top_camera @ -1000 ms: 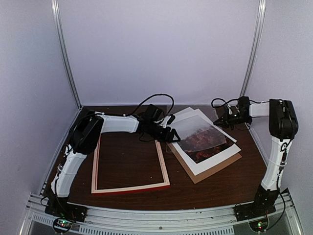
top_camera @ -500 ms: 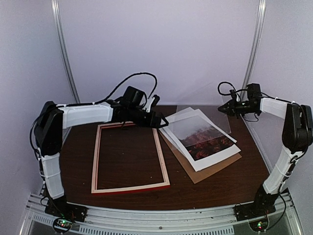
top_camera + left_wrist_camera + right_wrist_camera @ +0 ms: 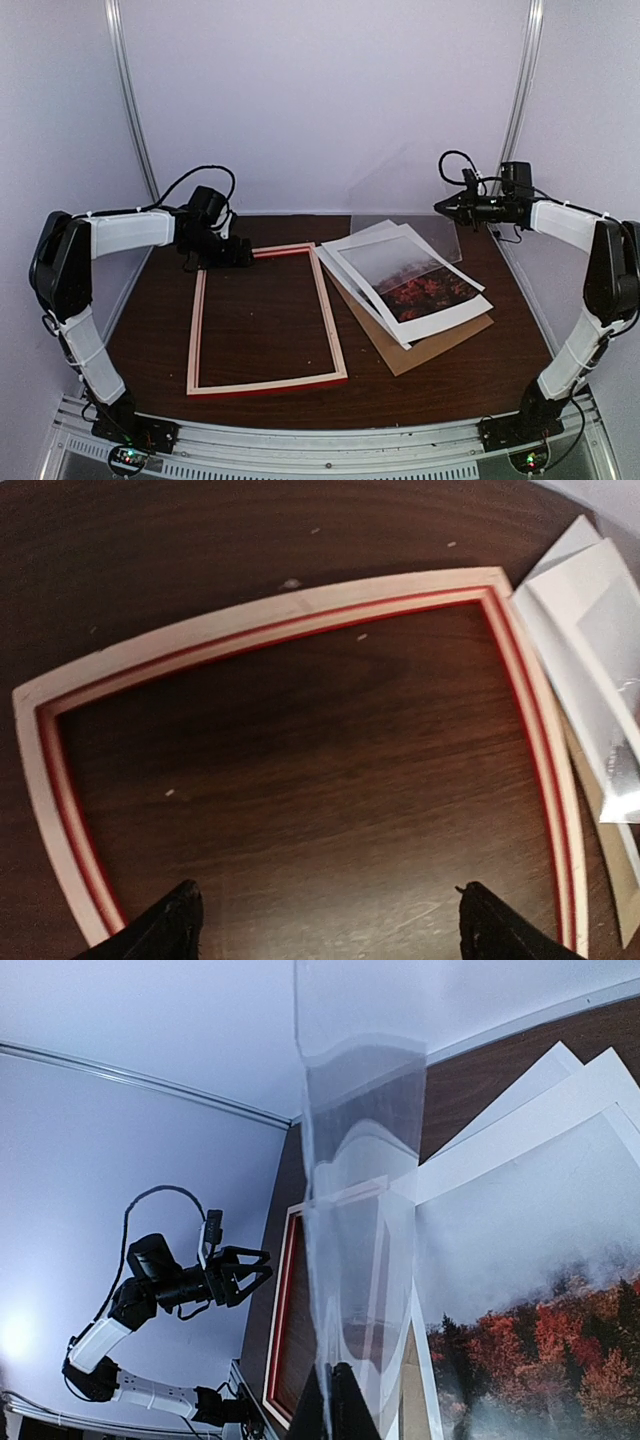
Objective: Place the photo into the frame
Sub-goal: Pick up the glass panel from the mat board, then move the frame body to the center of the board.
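Nearest my bases, at about 7 o'clock on the dark wooden table (image 3: 440, 390), lies the near rail of the frame (image 3: 268, 383). The frame rests flat with its pale back turned up, and a line of red shows along its lower edge and inner lip. It runs away from me toward 11 o'clock. Only bare table shows inside it.

Just beside the frame's right rail, at about 3 o'clock, sits a loose stack. A plain brown backing board (image 3: 435, 350) is at the bottom, with its near corner sticking out toward 5 o'clock. On it lies a white mat board (image 3: 372, 234), whose edge peeks out on the far side. The photo (image 3: 415, 280) is on top, face up, with its grey sky toward the far end and its red foliage toward me. The photo is outside the frame, and I cannot tell whether its edge touches the rail.

Farther back, at 11 o'clock, my left gripper (image 3: 240, 257) hangs over the frame's far rail, close to the far left corner. Its wrist camera looks down into the frame. The two fingertips (image 3: 178, 920) stand wide apart with nothing between them.

At 1 o'clock, above the far right of the table, my right gripper (image 3: 442, 208) is raised and points toward 9 o'clock. It is clamped on the edge of a clear sheet (image 3: 360, 1220). The sheet stands roughly upright in the air behind the stack, with its upper part faint against the wall.
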